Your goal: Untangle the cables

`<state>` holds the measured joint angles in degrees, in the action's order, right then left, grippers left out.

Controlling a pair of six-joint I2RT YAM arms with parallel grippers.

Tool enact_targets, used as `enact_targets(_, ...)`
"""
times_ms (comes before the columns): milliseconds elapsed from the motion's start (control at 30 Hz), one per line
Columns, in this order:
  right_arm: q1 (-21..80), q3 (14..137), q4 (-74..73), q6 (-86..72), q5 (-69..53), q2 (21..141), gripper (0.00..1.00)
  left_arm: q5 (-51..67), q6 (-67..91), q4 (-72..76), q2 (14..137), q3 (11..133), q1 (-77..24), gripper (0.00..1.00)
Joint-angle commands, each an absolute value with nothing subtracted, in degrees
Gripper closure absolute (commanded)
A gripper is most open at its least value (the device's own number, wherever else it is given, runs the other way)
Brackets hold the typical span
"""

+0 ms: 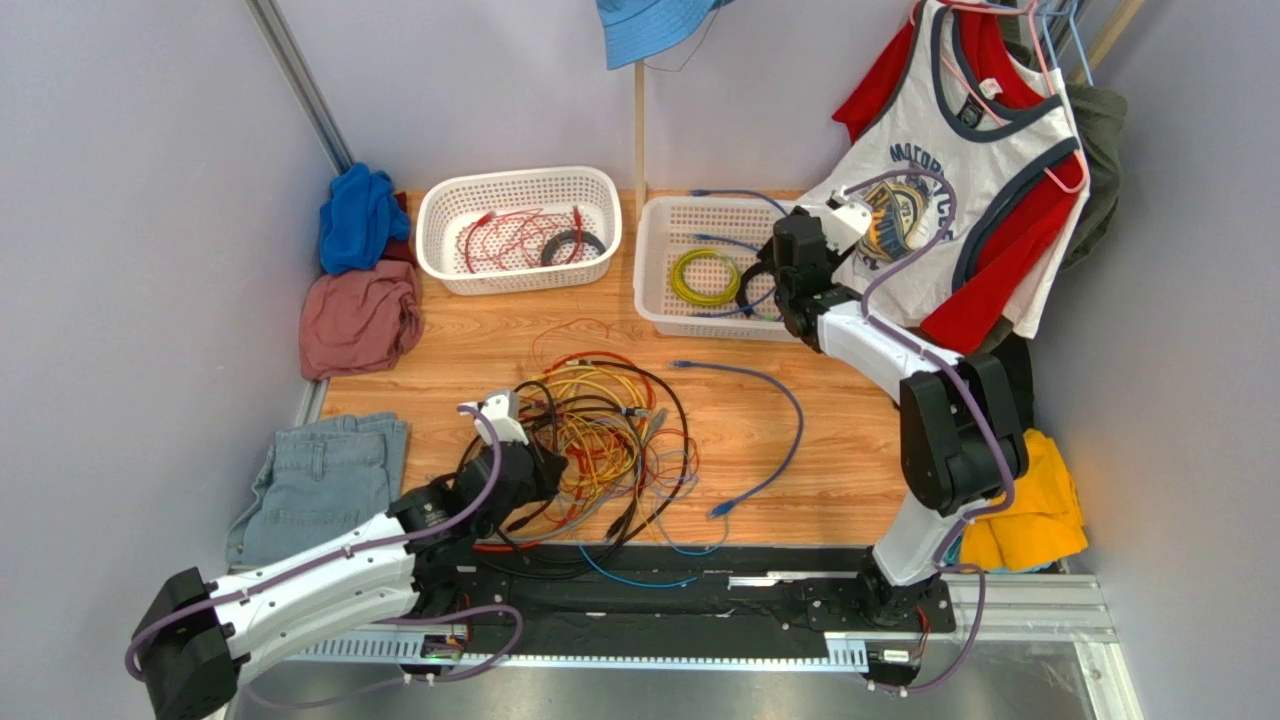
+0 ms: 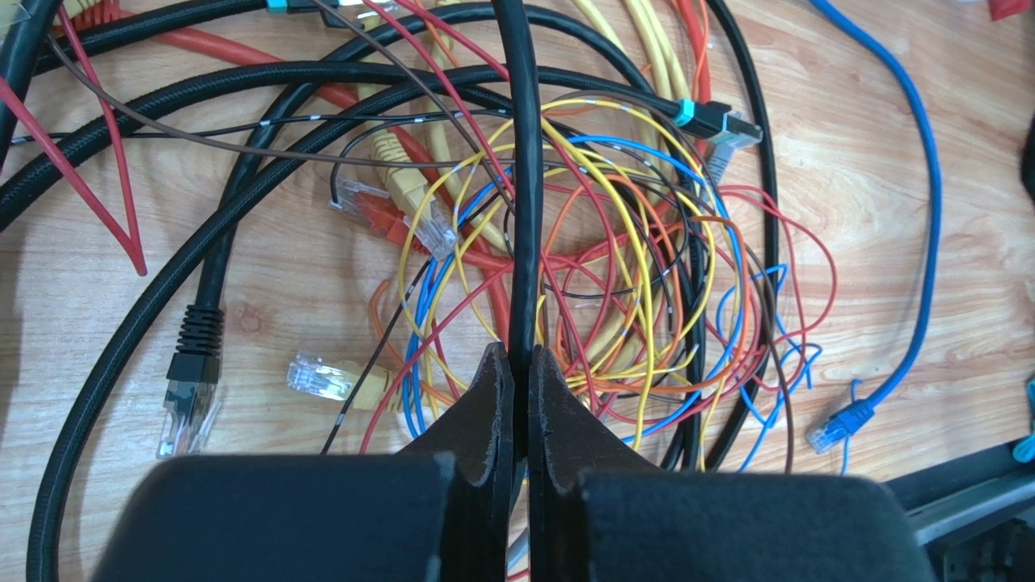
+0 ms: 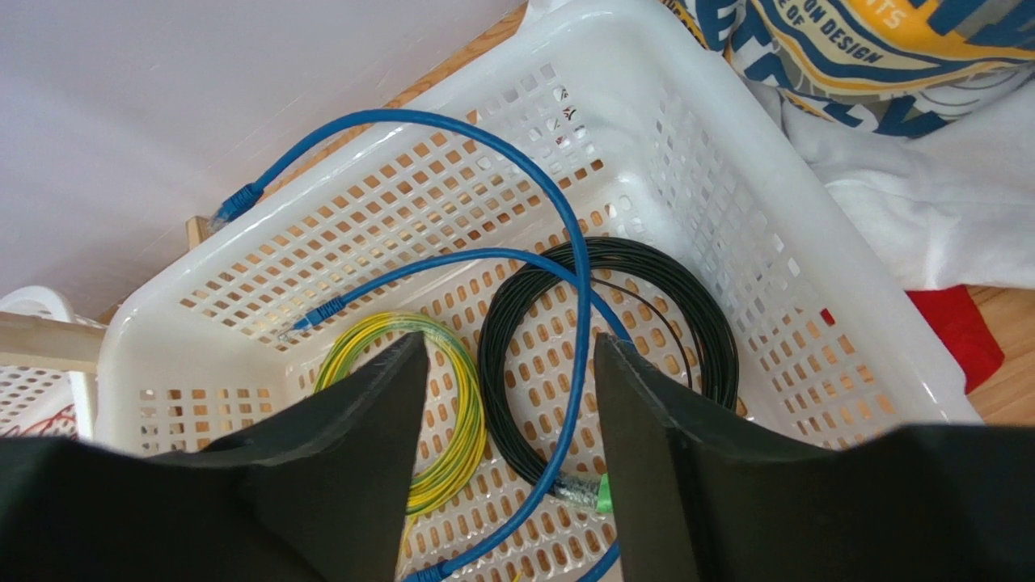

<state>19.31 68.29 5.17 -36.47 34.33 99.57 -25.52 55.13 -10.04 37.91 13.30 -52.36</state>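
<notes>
A tangle of cables (image 1: pixel 601 435), black, red, orange, yellow and blue, lies on the wooden table; it fills the left wrist view (image 2: pixel 583 267). My left gripper (image 1: pixel 529 450) (image 2: pixel 520 354) is at the pile's left side, shut on a thick black cable (image 2: pixel 522 182) that runs straight out from its jaws. A separate blue cable (image 1: pixel 774 420) lies right of the pile. My right gripper (image 1: pixel 769 285) (image 3: pixel 510 346) is open and empty above the right white basket (image 3: pixel 680 133), where a blue cable (image 3: pixel 565 230) lies loose.
The right basket (image 1: pixel 661 293) also holds a yellow-green coil (image 3: pixel 456 400) and a black coil (image 3: pixel 680 303). A left white basket (image 1: pixel 451 203) holds red wires and a black coil. Clothes lie at the left (image 1: pixel 358 315) and hang at the right (image 1: pixel 962 180).
</notes>
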Motion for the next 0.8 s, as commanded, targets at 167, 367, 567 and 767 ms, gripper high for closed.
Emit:
enact_targets(167, 21.0, 64.2, 1.9, -38.1, 31.7, 82.3, 0.40, -25.4, 54.9, -10.6, 37.9, 15.1, -51.9, 1.00)
enact_targets(367, 25.5, 58.2, -2.1, -36.2, 19.3, 72.7, 0.45, -26.3, 54.7, -12.1, 34.2, 15.6, -51.9, 1.00)
enact_targets(567, 34.6, 54.8, -11.0, -33.3, 18.4, 69.1, 0.45, -27.1, 53.6, -14.5, 32.2, 17.0, -51.9, 1.00)
enact_targets(767, 34.7, 51.2, -11.6, -32.5, 22.1, 66.5, 0.46, -27.4, 52.6, -15.6, 31.6, 19.0, -51.9, 1.00)
